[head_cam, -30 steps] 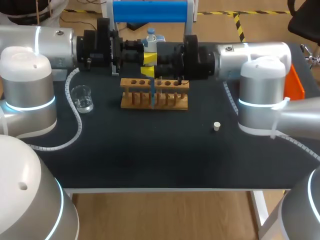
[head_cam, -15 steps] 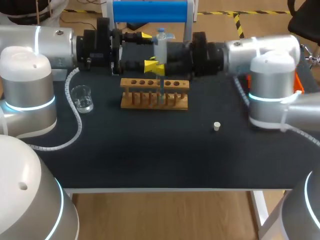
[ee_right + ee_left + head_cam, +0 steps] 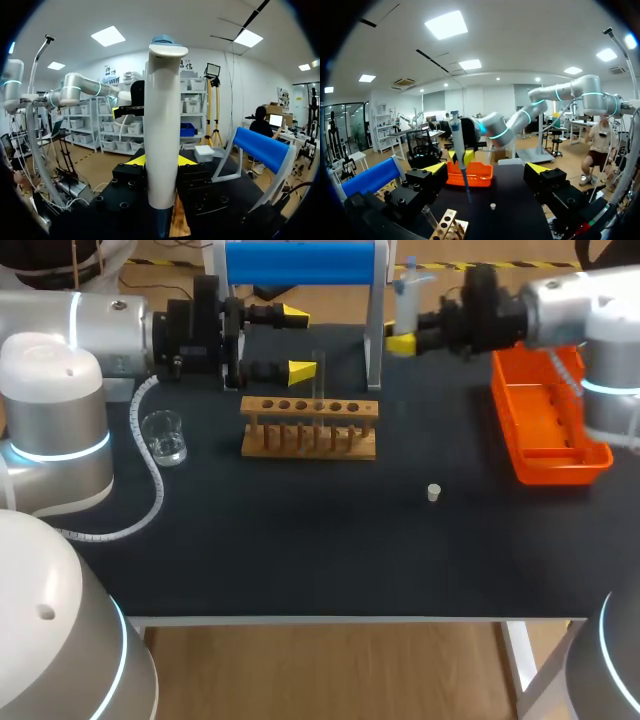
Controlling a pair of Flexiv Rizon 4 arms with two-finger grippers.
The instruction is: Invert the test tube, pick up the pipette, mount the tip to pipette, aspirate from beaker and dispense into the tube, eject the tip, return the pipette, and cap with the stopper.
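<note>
My right gripper (image 3: 404, 338) is shut on the white pipette (image 3: 407, 292), held upright over the table's back edge, just beside the blue stand (image 3: 300, 260). In the right wrist view the pipette (image 3: 162, 125) stands between my fingers (image 3: 136, 160). From the left wrist view the pipette (image 3: 457, 145) with its blue tip hangs ahead of my left gripper (image 3: 487, 170). The left gripper (image 3: 297, 341) is open behind the wooden rack (image 3: 310, 430), nothing in it. A clear test tube (image 3: 318, 380) stands upright in the rack. The stopper (image 3: 433, 492) lies on the mat.
A glass beaker (image 3: 163, 437) sits at the left near my left arm. An orange tray (image 3: 548, 425) lies at the right, under my right arm. The blue stand's frame rises at the table's back edge.
My left gripper has opened wide. The right arm has carried the pipette from above the rack to the right and back, uncovering the orange tray and the tube.
</note>
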